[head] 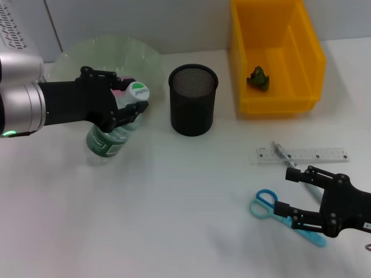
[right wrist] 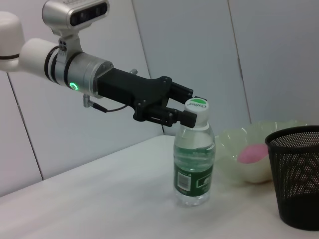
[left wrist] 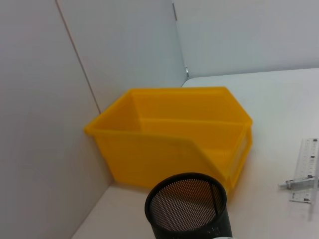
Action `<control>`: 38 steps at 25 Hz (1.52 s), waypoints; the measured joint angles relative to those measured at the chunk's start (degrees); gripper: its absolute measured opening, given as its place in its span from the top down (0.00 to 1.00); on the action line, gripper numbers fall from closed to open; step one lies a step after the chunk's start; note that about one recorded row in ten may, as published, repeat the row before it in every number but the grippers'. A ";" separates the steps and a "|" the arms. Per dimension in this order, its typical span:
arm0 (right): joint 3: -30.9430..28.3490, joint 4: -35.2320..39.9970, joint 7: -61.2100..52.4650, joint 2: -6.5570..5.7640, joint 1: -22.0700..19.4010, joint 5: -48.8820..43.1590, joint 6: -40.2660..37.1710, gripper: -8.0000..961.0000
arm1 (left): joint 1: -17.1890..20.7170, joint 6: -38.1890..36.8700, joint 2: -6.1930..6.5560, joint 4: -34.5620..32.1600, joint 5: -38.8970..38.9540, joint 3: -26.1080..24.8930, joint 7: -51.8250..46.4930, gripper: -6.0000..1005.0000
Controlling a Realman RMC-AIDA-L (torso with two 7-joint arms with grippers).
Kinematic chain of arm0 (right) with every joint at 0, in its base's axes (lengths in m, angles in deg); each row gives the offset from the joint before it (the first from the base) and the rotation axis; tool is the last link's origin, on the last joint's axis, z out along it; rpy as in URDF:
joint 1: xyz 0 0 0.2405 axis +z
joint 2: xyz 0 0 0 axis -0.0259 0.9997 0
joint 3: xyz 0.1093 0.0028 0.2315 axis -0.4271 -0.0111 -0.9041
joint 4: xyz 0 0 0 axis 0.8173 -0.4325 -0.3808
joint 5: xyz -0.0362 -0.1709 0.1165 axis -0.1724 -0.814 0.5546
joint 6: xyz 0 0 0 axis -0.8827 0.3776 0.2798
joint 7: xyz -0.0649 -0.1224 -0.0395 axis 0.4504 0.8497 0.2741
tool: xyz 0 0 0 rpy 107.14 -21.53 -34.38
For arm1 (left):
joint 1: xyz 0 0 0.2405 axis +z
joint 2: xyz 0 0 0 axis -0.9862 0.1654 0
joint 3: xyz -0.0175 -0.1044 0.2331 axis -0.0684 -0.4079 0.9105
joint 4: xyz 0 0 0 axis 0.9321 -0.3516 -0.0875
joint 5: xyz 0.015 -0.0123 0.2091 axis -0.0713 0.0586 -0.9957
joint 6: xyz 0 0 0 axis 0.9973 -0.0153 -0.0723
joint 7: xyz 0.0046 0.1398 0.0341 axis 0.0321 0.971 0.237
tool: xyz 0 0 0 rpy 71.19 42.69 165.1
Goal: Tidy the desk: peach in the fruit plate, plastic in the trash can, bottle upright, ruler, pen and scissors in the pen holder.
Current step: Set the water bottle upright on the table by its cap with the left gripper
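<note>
A clear water bottle with a green label is held tilted in front of the pale green fruit plate. My left gripper is shut on its neck just under the cap, which also shows in the right wrist view. A pink peach lies in the plate. The black mesh pen holder stands mid-table. A clear ruler with a pen across it lies at the right. My right gripper is open, its near finger over the blue scissors.
A yellow bin at the back right holds a small green crumpled piece. The left wrist view shows the bin, the pen holder and the ruler. A grey wall stands behind the table.
</note>
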 joint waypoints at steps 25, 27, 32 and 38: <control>0.27 0.00 -0.17 0.00 0.22 0.00 0.00 0.15 | -0.58 -0.55 0.13 6.61 8.12 -3.84 1.12 0.44; 0.26 0.00 -0.18 0.00 0.17 0.00 0.00 0.15 | -0.71 -0.54 0.12 7.43 8.81 -4.02 1.74 0.43; 0.27 0.00 -0.18 0.00 0.14 0.00 0.00 0.15 | -1.03 -0.40 0.07 8.58 9.25 -4.31 2.12 0.42; 0.40 0.00 -0.21 0.00 0.24 0.00 0.00 0.15 | -1.01 -0.60 0.03 8.82 9.39 -5.31 2.25 0.41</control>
